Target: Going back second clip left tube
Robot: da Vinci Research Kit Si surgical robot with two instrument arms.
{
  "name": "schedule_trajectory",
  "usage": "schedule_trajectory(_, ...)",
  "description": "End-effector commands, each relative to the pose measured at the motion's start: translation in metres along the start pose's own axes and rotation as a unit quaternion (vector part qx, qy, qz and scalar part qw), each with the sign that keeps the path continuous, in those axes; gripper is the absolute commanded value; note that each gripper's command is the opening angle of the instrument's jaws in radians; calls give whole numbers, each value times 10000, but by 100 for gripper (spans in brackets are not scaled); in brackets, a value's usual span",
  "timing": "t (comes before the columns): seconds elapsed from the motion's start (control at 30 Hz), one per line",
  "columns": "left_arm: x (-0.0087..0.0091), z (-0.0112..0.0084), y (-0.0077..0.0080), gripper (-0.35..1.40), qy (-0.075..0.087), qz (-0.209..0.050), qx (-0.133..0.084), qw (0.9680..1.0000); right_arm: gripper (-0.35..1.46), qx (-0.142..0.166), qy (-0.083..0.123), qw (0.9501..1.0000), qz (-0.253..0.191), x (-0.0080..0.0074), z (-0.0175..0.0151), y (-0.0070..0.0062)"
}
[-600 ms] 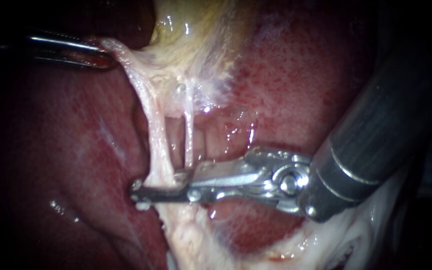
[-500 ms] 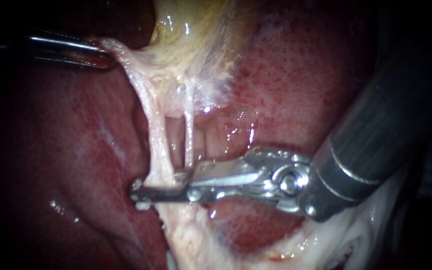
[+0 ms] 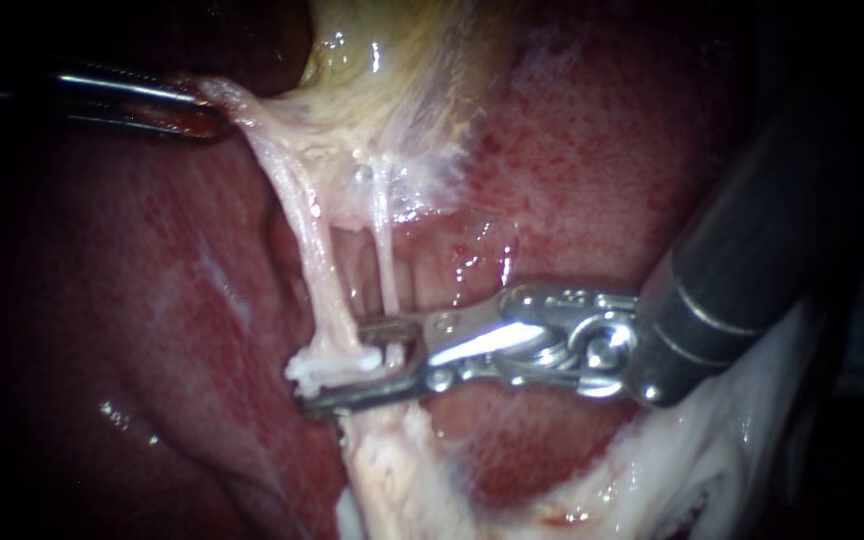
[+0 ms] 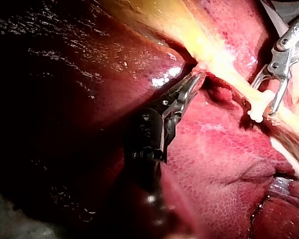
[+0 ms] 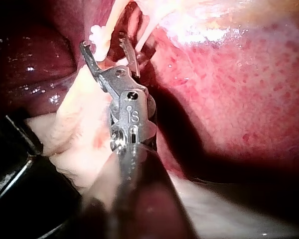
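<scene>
Red liver point(image 3: 602, 150) fills the background, with the yellowish gallbladder point(image 3: 392, 60) at upper centre. Our left instrument point(image 3: 214, 108) is at upper left, its jaws pinched on pale tissue point(image 3: 252, 125) below the gallbladder. Our right instrument point(image 3: 352, 362) comes in from the right with its jaws spread, straddling the left tube point(image 3: 312, 270) just below frame centre. A white clip point(image 3: 324, 366) sits on that tube between the spread jaws, close to the lower one. A thinner right tube point(image 3: 384, 260) runs just beside it and meets the upper jaw.

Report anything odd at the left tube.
Nothing stands out. A white clip sits across the left tube, between the right instrument's open jaws. The left instrument grips taut pale tissue. No tear or spill shows.
</scene>
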Motion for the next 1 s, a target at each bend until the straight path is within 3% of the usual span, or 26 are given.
schedule_trajectory(0.03,0,-1,0,-35,0,2,-4,10000,50,-21,7,10000,-95,-1,-5,0)
schedule_trajectory(0.23,0,-1,0,-35,-1,3,-6,10000,50,36,-15,9972,-752,-6,-32,-9)
schedule_trajectory(0.5,-1,-2,0,-35,2,5,6,10000,50,-105,0,9873,-1586,-6,-94,-23)
schedule_trajectory(0.77,-1,-1,0,-35,3,6,8,10000,50,-376,15,9840,-1742,5,-156,-18)
schedule_trajectory(1.0,-6,5,0,-35,8,18,35,10000,50,-430,15,9835,-1758,10,-178,-15)
